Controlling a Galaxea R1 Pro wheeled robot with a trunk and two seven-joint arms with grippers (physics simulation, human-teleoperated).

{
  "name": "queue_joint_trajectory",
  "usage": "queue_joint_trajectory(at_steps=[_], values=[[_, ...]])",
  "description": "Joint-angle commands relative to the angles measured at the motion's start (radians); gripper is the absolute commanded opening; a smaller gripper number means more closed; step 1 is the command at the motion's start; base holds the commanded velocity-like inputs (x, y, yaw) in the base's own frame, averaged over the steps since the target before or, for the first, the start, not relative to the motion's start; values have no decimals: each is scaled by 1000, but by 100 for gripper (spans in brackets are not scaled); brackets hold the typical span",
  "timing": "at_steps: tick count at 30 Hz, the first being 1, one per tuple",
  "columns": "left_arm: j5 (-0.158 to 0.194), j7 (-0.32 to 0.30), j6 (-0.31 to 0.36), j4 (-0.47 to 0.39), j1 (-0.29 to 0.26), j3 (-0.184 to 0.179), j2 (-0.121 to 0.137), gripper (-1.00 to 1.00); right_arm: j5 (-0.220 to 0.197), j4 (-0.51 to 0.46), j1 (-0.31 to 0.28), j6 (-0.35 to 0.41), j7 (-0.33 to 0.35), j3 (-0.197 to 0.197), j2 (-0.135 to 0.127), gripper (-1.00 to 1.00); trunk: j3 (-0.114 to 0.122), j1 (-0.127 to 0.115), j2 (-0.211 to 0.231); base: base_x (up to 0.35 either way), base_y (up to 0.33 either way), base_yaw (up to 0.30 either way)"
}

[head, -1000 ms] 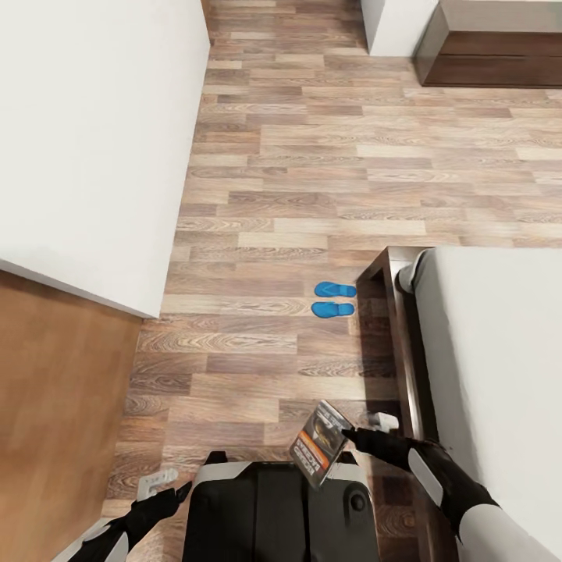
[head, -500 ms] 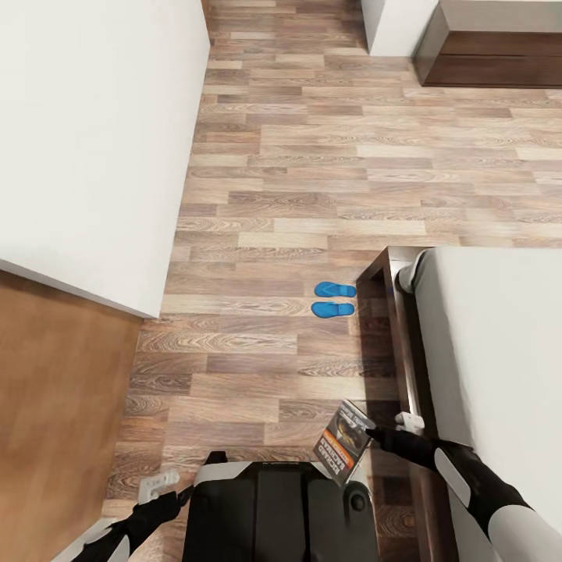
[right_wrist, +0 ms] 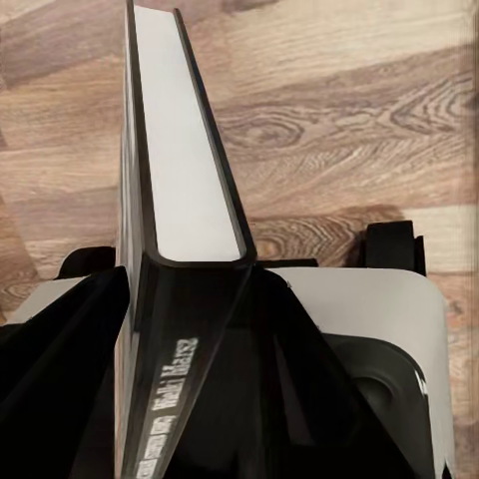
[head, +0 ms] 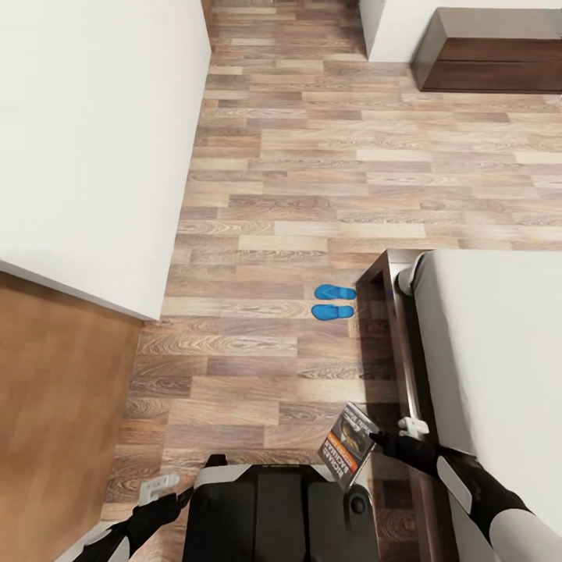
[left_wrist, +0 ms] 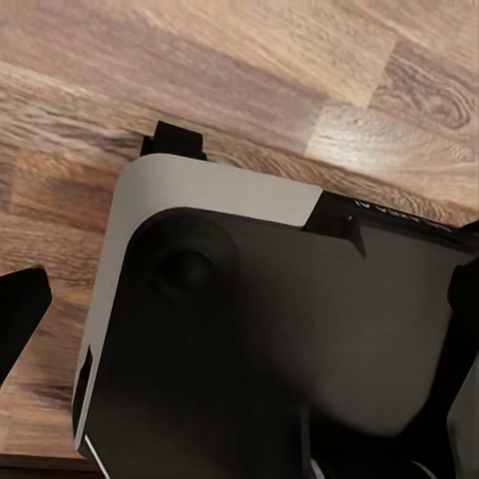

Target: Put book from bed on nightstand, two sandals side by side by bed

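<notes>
Head view is showing the right gripper clamping the book above the robot's base beside the bed — swung bedward from 1 second back, nightstand trip pending — 2 sandals paired by the bed corner, left gripper unreadable.

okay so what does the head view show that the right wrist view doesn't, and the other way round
Head view: the two sandals side by side on the floor by the bed's corner, the bed, a white wall, a dark cabinet far off, and the left gripper low beside the base.

Right wrist view: the book's white page edge seen end-on, and the spine lettering clamped between the dark fingers.

Both: the book held by the right gripper, the wood floor and the robot's base.
</notes>
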Motion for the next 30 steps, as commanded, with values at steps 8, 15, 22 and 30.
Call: queue_joint_trajectory(at_steps=[8, 15, 22, 30], values=[[-9, -4, -5, 1, -1, 8, 0, 100, -9, 7, 0, -15, 5, 5, -1, -100, 12, 1, -1, 0, 0, 0], [-9, -3, -5, 1, -1, 9, 0, 100, -8, 7, 0, -15, 5, 5, -1, -100, 23, 1, -1, 0, 0, 0], [-9, -3, -5, 2, 0, 8, 0, 100, -8, 7, 0, -15, 5, 5, -1, -100, 35, 1, -1, 0, 0, 0], [-10, -3, -5, 2, 0, 8, 0, 100, -8, 9, 0, -15, 6, 5, -1, -100, 47, 1, -1, 0, 0, 0]])
